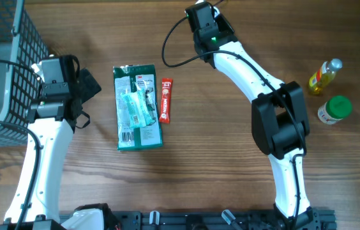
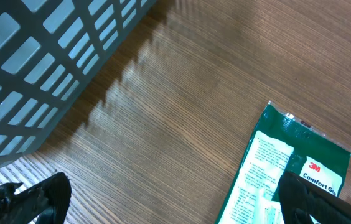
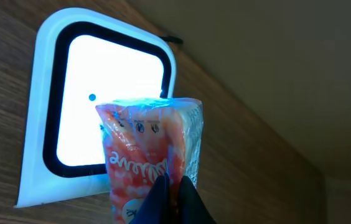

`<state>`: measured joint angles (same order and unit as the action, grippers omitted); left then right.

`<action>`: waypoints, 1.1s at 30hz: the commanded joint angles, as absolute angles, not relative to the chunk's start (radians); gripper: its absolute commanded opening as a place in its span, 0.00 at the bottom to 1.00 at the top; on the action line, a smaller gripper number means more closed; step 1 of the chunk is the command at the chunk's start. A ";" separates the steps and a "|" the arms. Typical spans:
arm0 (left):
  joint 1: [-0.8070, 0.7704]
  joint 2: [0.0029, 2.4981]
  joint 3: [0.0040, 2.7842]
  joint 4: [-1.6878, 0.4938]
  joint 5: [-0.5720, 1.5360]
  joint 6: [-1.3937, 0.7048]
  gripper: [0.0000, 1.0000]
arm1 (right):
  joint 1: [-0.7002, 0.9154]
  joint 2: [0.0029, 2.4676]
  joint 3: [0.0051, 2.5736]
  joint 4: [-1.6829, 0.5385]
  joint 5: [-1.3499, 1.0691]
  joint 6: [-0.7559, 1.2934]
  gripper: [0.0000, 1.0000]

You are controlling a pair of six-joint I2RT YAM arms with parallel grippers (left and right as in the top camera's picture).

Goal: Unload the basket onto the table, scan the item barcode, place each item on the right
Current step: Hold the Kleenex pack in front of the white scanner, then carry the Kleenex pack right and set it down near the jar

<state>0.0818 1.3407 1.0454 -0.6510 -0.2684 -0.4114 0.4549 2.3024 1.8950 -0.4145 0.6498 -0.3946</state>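
Packet (image 3: 150, 155) pinched tight in right gripper (image 3: 174, 194), long axis running straight out from the grip, overlapping lit scanner (image 3: 45, 93) just beyond; left gripper (image 1: 87, 102) spread empty, well apart, beside green pack (image 1: 138, 107).

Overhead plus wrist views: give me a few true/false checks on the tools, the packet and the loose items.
1. The right tool is shut on an orange packet held in front of the lit scanner. True.
2. A red sachet lies beside the green package. True.
3. The left tool grips the green package. False: it is open and holds nothing.
4. The yellow bottle is inside the basket. False: it lies by the green-lidded jar, on the opposite side from the basket.
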 commanded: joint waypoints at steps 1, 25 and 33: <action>0.088 1.336 1.054 -0.651 -0.281 -0.400 1.00 | 0.458 2.244 1.904 -0.419 0.703 -0.333 0.04; 0.088 1.336 1.054 -0.651 -0.281 -0.400 1.00 | 0.285 1.722 1.732 -1.454 0.164 0.085 0.04; 0.088 1.336 1.054 -0.651 -0.282 -0.400 1.00 | 0.229 1.722 1.396 -1.267 0.304 0.116 0.04</action>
<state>0.0818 1.3407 1.0454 -0.6506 -0.2687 -0.4114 0.2501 1.7077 1.5070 -1.3178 0.2192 0.0765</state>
